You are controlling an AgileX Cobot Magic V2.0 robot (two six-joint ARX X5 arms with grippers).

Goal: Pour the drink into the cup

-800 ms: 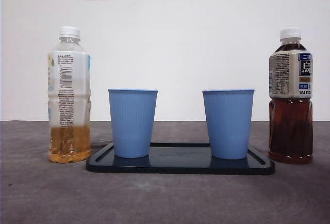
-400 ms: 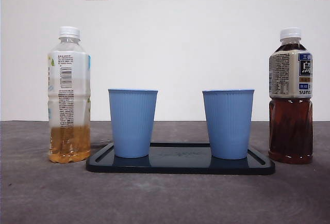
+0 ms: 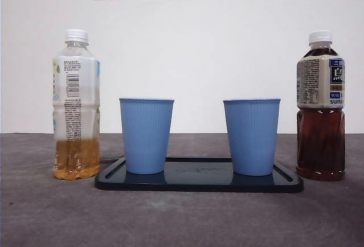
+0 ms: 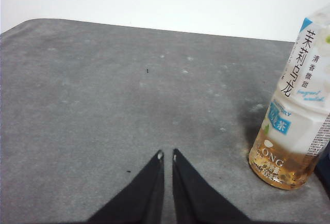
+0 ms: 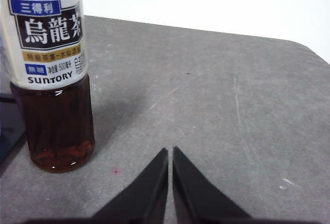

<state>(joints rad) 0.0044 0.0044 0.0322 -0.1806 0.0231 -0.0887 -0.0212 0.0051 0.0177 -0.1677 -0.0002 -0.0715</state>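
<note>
Judging progress, I see nothing poured: both bottles stand capped, both cups untouched, my left gripper and right gripper closed, empty.

A: Lighting was even and bright; the white wall read near overexposed in all three views.

B: Shadows?

A: Soft only. A dark patch lay on the table beside the pale tea bottle. The black tray mirrored the cups.

B: Focus?

A: Front view was sharp. Wrist views were slightly soft and grainy.
</note>
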